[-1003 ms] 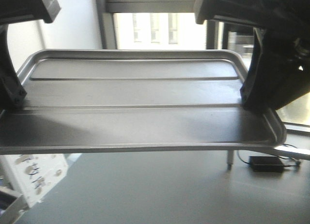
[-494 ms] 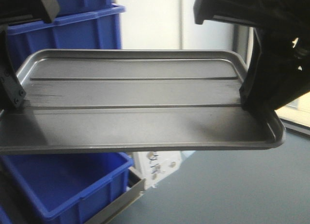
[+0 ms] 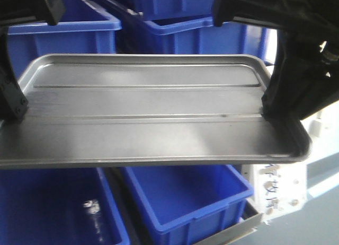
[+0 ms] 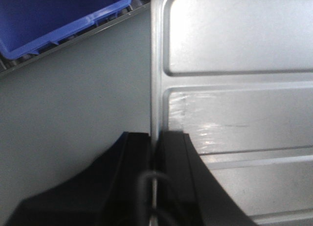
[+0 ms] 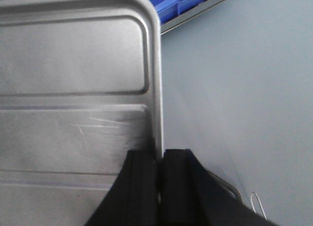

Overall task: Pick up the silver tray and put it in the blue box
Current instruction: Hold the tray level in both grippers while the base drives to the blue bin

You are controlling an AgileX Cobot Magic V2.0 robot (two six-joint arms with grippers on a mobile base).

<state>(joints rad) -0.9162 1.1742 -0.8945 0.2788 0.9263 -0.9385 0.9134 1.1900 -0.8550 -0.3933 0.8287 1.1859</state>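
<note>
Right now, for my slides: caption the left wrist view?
Left hand grips the silver tray by its rim; blue bin beyond.

Between left end effector [image 4: 154,155] and right end effector [image 5: 160,163], the tray [image 3: 148,102] hangs above the grey floor.

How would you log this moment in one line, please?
left gripper shut on silver tray; right gripper likewise; tray level; blue crates beyond

The silver tray [image 3: 148,104], shallow and raised-rimmed with two long parallel ridges, hangs level in the air. The rim at each short end is pinched between closed fingers [image 4: 176,179]. The open-topped blue box [image 3: 212,216] sits beyond the fingers and the tray.
</note>
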